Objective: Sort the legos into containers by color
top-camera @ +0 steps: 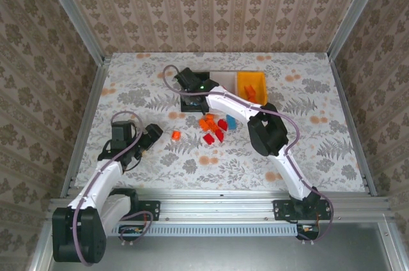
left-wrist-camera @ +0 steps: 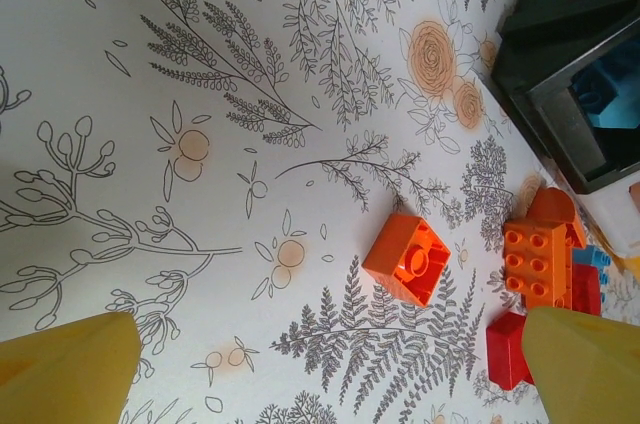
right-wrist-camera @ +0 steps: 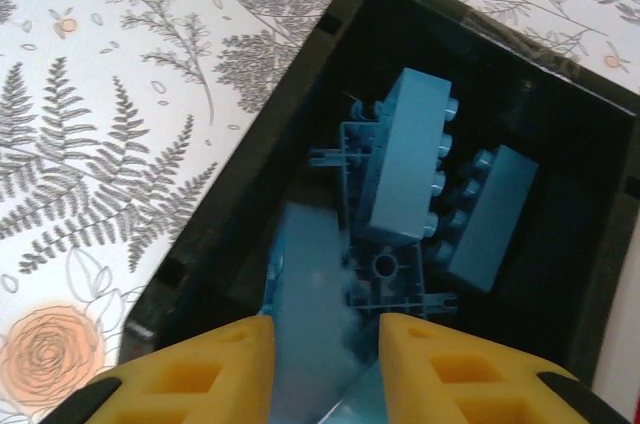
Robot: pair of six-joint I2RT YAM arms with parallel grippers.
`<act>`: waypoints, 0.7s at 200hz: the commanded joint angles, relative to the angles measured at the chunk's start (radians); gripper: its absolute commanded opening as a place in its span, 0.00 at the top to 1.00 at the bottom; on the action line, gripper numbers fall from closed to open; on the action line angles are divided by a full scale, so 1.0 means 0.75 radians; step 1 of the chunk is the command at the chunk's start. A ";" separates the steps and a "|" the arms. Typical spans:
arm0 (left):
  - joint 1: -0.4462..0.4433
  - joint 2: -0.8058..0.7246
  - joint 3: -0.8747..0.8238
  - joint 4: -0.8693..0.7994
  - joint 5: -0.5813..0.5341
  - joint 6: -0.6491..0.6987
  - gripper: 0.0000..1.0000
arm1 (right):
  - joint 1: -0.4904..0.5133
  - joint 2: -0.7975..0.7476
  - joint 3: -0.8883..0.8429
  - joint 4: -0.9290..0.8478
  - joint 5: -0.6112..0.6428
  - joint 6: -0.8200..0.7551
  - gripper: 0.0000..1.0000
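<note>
My right gripper [right-wrist-camera: 325,329] hangs over the black bin [right-wrist-camera: 290,94], also seen from above [top-camera: 192,94]. Its jaws stand slightly apart, and a blurred light blue brick [right-wrist-camera: 315,274] sits between them with a dark gap at the right finger. Several light blue pieces [right-wrist-camera: 405,159] lie in that bin. The white bin [top-camera: 223,79] and the orange-yellow bin [top-camera: 251,84] stand to its right. My left gripper [left-wrist-camera: 325,316] is open wide over the table. A lone orange brick [left-wrist-camera: 407,259] lies just ahead of it. A pile of red, orange and light blue bricks [top-camera: 214,127] lies mid-table.
In the left wrist view the pile's orange brick [left-wrist-camera: 540,259] and red brick [left-wrist-camera: 510,349] lie close to the right finger, with the black bin [left-wrist-camera: 570,114] beyond. Metal rails and patterned walls enclose the floral table [top-camera: 307,143].
</note>
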 commanded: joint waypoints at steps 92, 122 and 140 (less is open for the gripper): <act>-0.116 0.016 0.073 0.063 0.101 0.025 0.00 | 0.031 -0.828 -1.018 0.342 0.149 0.220 0.58; -0.295 0.110 0.129 0.101 0.021 0.073 0.00 | -0.014 -0.995 -1.332 0.308 0.148 0.302 0.58; -0.369 0.184 0.184 0.100 -0.012 0.103 0.00 | -0.056 -1.033 -1.449 0.306 0.106 0.335 0.58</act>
